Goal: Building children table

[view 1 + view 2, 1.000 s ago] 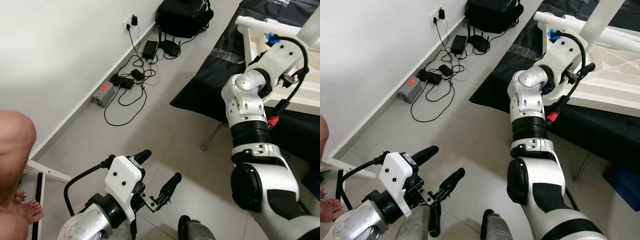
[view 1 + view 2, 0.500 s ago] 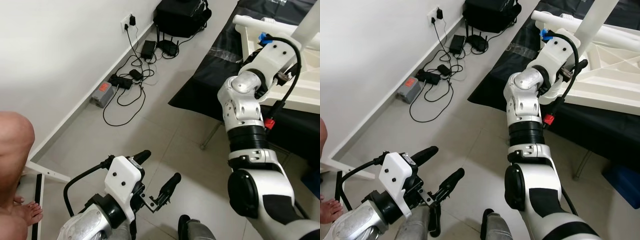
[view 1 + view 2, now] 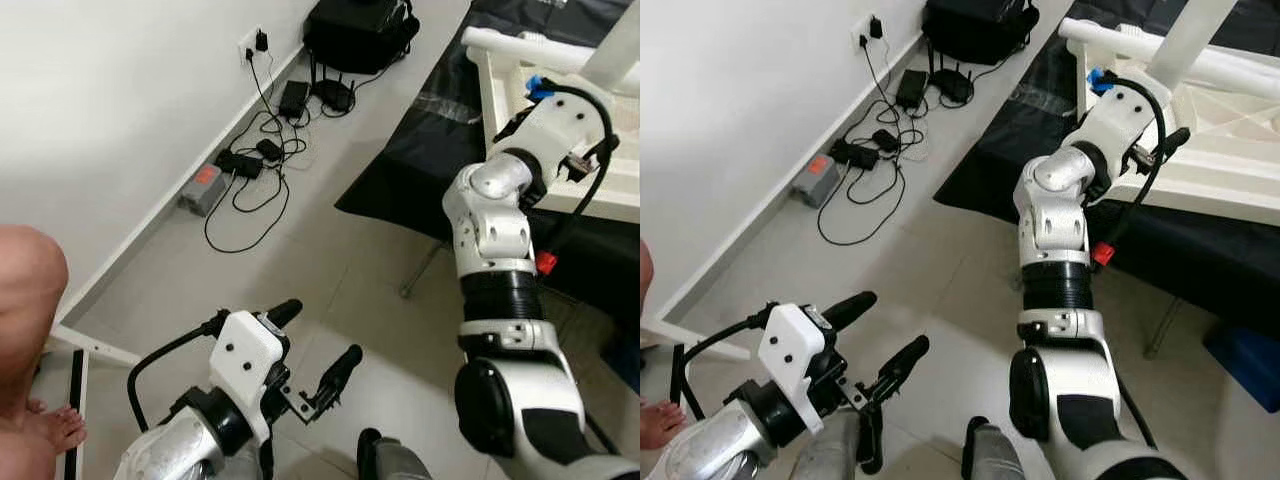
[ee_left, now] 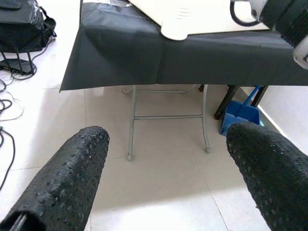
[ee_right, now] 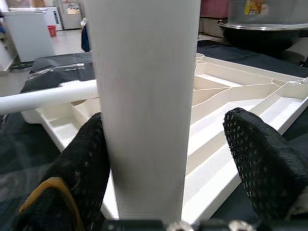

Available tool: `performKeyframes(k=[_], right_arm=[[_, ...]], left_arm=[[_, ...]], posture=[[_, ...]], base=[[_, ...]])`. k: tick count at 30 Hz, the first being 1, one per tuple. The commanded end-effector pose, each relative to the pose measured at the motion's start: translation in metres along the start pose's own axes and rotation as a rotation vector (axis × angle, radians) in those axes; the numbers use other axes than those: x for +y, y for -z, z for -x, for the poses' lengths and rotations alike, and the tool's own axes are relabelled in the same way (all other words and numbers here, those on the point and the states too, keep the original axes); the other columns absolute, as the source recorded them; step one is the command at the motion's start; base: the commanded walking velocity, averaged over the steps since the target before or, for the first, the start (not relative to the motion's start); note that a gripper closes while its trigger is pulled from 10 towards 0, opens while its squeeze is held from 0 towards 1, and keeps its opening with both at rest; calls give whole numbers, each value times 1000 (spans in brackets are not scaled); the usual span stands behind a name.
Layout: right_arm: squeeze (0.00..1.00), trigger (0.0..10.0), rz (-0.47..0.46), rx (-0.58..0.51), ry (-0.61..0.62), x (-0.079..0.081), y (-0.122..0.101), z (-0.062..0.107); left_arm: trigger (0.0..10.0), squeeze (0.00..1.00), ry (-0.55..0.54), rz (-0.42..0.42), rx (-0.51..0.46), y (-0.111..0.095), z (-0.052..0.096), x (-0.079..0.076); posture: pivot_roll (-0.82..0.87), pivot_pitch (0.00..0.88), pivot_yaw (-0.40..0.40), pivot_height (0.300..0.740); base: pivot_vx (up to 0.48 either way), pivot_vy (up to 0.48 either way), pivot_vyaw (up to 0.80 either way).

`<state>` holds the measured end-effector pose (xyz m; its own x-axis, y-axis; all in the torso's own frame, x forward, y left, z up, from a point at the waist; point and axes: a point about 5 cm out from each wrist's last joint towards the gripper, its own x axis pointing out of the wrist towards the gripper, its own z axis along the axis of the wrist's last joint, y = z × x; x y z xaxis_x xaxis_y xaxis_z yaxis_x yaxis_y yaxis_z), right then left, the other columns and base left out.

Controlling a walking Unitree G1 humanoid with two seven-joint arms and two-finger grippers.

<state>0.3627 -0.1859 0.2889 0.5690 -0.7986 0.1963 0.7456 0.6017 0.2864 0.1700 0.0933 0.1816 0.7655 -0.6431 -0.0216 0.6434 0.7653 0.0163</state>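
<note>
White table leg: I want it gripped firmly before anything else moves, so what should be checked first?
1. White table leg between right gripper jaws: ok.
2. Both jaws touching the leg: not ok, one side shows a gap.
3. Leg upright on upturned tabletop: ok.
4. Leg seated in its socket: cannot tell.
5. Left gripper open, high over the floor: ok.
6. Person's foot away from the table: ok.
</note>
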Motion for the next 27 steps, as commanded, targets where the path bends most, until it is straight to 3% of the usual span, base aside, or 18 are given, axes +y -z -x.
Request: performKeyframes(k=[1, 14, 17, 19, 22, 23, 24, 25, 26, 27], right_arm=[[0, 10000, 3, 12, -13, -3, 1, 7], [0, 10000, 24, 58, -102, -13, 4, 36], [0, 10000, 49, 79, -145, -23, 8, 48], [0, 10000, 97, 127, -261, -42, 20, 65], [0, 10000, 111, 125, -365, -53, 27, 71], [0, 10000, 161, 160, -537, -71, 44, 81], [0, 10000, 195, 218, -632, -84, 57, 89], [0, 10000, 195, 218, -632, -84, 57, 89], [0, 10000, 231, 255, -712, -95, 66, 95], [0, 10000, 174, 305, -825, -105, 71, 105]], left_arm=[[10000, 0, 5, 12, 20, 5, 1, -1], [10000, 0, -1, 13, 18, 5, 1, 0], [10000, 0, -4, 13, 17, 5, 0, 1], [10000, 0, -14, 14, 16, 6, -1, 2], [10000, 0, -22, 12, 13, 6, -2, 2], [10000, 0, -32, 12, 14, 9, -5, 3], [10000, 0, -42, 9, 15, 11, -7, 4], [10000, 0, -42, 9, 15, 11, -7, 4], [10000, 0, -49, 14, 19, 13, -9, 5], [10000, 0, -64, 12, 31, 17, -11, 5]], posture=[[202, 300, -59, 740], [198, 302, -57, 740], [193, 303, -55, 740], [183, 301, -54, 740], [176, 295, -55, 740], [169, 288, -54, 740], [159, 275, -48, 740], [159, 275, -48, 740], [157, 271, -48, 740], [149, 258, -44, 740]], base=[[0, 0, 0], [0, 0, 0], [0, 0, 0], [0, 0, 0], [0, 0, 0], [0, 0, 0], [0, 0, 0], [0, 0, 0], [0, 0, 0], [0, 0, 0]])
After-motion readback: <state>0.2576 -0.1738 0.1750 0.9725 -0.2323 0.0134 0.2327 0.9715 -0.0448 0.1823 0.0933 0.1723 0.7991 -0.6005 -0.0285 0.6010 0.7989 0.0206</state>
